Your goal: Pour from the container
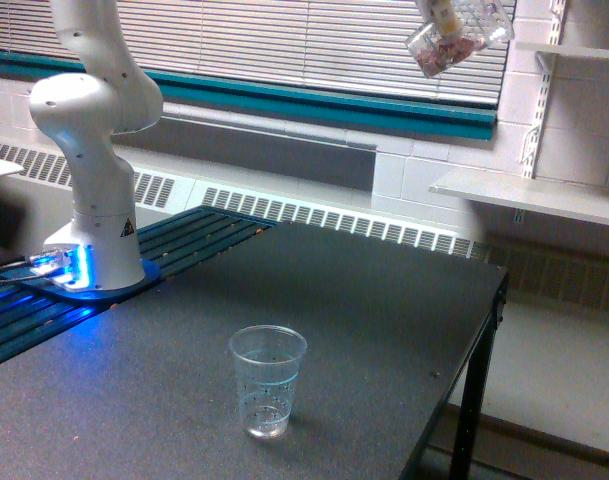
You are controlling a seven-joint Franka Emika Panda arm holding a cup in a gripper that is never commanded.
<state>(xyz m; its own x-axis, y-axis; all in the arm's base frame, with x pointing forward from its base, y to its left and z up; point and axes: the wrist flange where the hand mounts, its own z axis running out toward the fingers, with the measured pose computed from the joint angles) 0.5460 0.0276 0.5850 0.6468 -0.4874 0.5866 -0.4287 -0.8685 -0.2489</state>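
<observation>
Exterior view. High at one o'clock, right against the top edge: the tumbler [460,38], clear, tilted, pinkish-brown bits gathered in its lower end toward the view's left. Gripper [443,12] barely in frame, only a pale sliver beside the tumbler wall; jaws cropped out, so cannot tell how wide, though presumably clamped on the tumbler given how it hangs in mid-air. Low at six o'clock, on the dark table [384,300]: the cup [268,381], upright, slim, bluish marks on its wall, seemingly empty. Arm base [89,230] at nine o'clock, blue glow at its foot.

Risks, as judged from here:
- Well apart from the cup, both high above it and off toward the view's right; pouring from this spot likely scatters the bits across the table or past its right edge onto the floor.
- Already tilted; more tilt before lining up over the cup likely spills early.
- Long drop even when lined up: light bits may bounce out of a narrow mouth.
- Light cup, nothing bracing it; a brush from the tumbler on the way down could tip it.
- Grip hidden; a shallow hold on smooth plastic might slip during rotation.
</observation>
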